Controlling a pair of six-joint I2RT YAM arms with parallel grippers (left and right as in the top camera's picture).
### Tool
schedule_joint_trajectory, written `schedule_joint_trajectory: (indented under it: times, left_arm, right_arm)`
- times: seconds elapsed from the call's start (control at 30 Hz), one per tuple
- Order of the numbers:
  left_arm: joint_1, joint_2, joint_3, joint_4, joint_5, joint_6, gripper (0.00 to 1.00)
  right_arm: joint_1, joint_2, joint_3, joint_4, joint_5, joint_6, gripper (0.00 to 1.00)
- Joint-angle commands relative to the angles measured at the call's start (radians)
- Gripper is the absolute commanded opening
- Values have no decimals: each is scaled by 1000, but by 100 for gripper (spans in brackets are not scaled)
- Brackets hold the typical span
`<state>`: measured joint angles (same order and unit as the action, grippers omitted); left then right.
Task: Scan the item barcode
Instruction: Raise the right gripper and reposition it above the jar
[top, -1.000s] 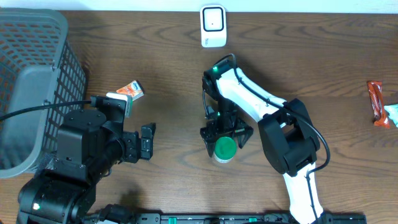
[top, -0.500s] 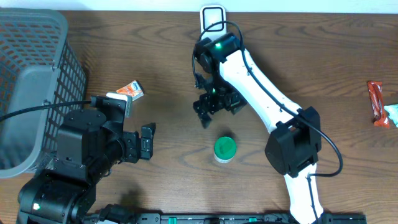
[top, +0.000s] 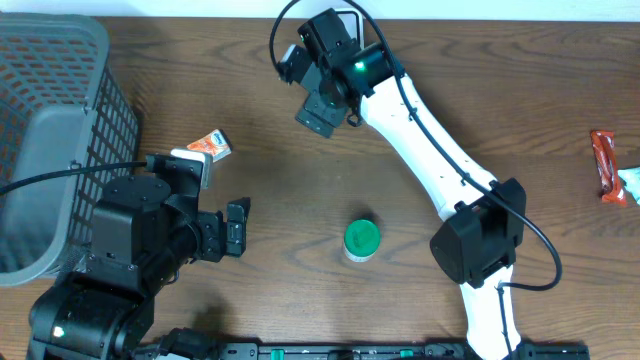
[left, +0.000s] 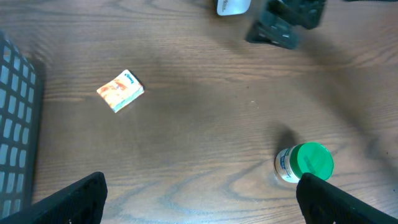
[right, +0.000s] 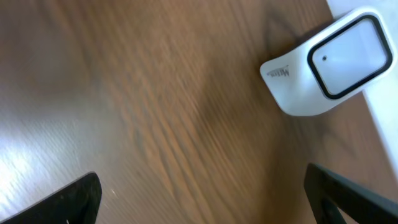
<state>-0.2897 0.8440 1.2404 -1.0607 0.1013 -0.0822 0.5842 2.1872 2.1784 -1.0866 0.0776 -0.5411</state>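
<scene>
1. The small white plastic jar with a round green lid (top: 362, 240) stands upright on the brown wooden tabletop (top: 300, 180). It is just in front of the table's middle, and nothing touches it.
2. The right gripper (top: 304, 90) hangs near the back edge, just beside the white box-shaped scanner with a dark window (right: 333, 59). Its jaws stand wide apart with only bare wood between them, so it holds nothing.
3. The left gripper (top: 238, 228) is also spread wide and empty. It is to the left of the jar and well apart from it.
4. We judge the jar to be light, stiff and not fragile, with a hard wall that will not give under the fingers. The wall looks smooth and round, so it may slip or turn in a weak grip.
5. We would take hold across the body just under the lid, or across the lid rim from above, with the fingers on two opposite sides.
6. The paper label with blue print (left: 283, 167) shows on the jar's side in the left wrist view, but we cannot tell where the barcode is. The fingers should leave the label free, so that it can face the scanner window.
7. The jar is narrow and upright, so a push from one side could tip it over.
</scene>
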Motion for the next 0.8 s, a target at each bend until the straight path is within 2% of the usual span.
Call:
schedule_joint_trajectory:
  times: [0.0,0.07,0.17,0.3,0.43,0.53,0.6,0.77]
  left_arm:
    - [3,-3,11,-2,-9,-2,98]
    - [3,-3,11,-2,-9,-2,98]
    - [3,-2,11,-2,-9,-2,98]
    - [3,-3,11,-2,-9,-2,98]
    - [3,-3,11,-2,-9,-2,98]
    - [3,-3,11,-2,-9,-2,97]
    - [3,-3,11,-2,-9,-2,98]
    - [3,-3,11,-2,-9,-2,98]
  right_arm:
    - [5,-61,51,-82,17,-248,99]
    - [-8,-89,51,-110,-56,-216,99]
    - [-43,-167,51,-199,-198,-259,99]
    - [-114,-344,50,-286,-364,-375,99]
    - [-143,-502,13,-343,-451,-524,99]
    - [-144,-616,-96,-298,-519,-549,99]
    - [-139,-708,-260,-204,-547,-544,99]
    - [-143,-819,-643,64,-469,-418,99]
